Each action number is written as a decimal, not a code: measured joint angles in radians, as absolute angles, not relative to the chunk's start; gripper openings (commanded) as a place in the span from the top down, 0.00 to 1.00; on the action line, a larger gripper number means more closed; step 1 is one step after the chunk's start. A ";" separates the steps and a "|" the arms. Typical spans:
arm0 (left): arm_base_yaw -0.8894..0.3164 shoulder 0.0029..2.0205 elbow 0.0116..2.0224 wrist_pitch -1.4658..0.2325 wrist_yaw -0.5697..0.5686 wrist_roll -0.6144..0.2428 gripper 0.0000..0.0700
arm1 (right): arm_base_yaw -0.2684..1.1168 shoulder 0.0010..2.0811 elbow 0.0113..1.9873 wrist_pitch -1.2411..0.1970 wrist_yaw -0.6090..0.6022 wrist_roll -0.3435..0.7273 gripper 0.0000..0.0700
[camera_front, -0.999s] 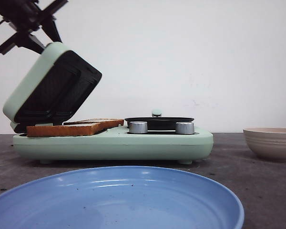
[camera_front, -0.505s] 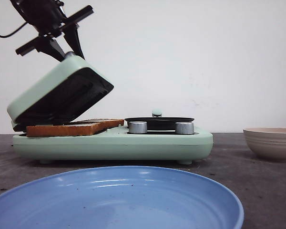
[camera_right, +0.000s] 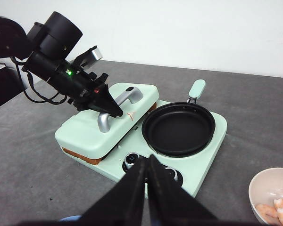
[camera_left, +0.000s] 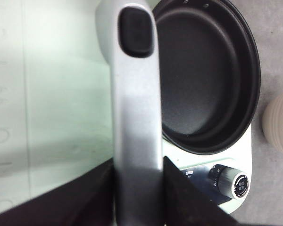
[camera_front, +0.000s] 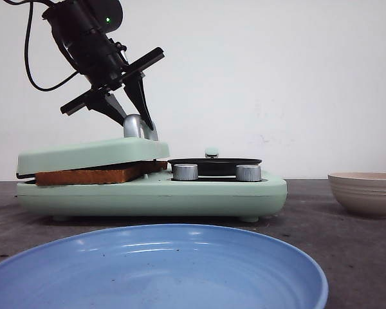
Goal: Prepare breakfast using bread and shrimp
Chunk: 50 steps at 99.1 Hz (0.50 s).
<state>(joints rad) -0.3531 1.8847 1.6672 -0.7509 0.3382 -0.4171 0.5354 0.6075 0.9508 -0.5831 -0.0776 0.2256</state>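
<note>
On the left half of the mint-green breakfast maker (camera_front: 180, 193), lid (camera_front: 83, 154) lies down over the bread (camera_front: 93, 174); brown crust edge shows in the gap between lid and base, so the slices sit pressed in the sandwich bay.

Risks, as judged:
- Lid rests on thick bread and may not be fully seated. If the grip lets go abruptly, lid could spring up a little.
- More downward push would squash the soft crumb or tip the whole unit toward its left side.
- Fingers straddle the silver handle (camera_left: 134, 117) closely; pulling away at an angle could snag it and lift the lid again.
- Black frying pan (camera_right: 178, 129) lies just beside the handle; a sideways exit might clip its rim.

Pose: left gripper (camera_front: 134, 122) comes down steeply from upper left, wrist tilted, fingertips at the handle. Wrist view shows dark fingers flanking the handle on both sides, apparently touching; whether they squeeze it, cannot tell. Right gripper (camera_right: 147, 162) hangs back above the table, fingers together, holding nothing. Bowl of shrimp (camera_right: 273, 195) stands well apart to the right; blue plate (camera_front: 154, 270) is nearest the camera.
</note>
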 measured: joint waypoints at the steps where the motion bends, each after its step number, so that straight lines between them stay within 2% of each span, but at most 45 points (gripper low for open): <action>1: -0.353 1.886 1.667 -0.744 0.336 -0.413 0.50 | 0.535 0.608 0.951 -0.583 -0.077 0.226 1.00; 4: -0.352 1.888 1.667 -0.718 0.336 -0.403 0.42 | 0.535 0.608 0.951 -0.583 -0.078 0.226 1.00; 9: -0.351 1.889 1.668 -0.704 0.340 -0.390 0.38 | 0.535 0.608 0.951 -0.583 -0.077 0.226 1.00; 26: -0.346 1.889 1.669 -0.728 0.393 -0.376 0.38 | 0.535 0.608 0.951 -0.583 -0.077 0.226 1.00; 50: -0.347 1.855 1.669 -0.775 0.389 -0.348 0.39 | 0.535 0.619 0.951 -0.583 -0.075 0.225 1.00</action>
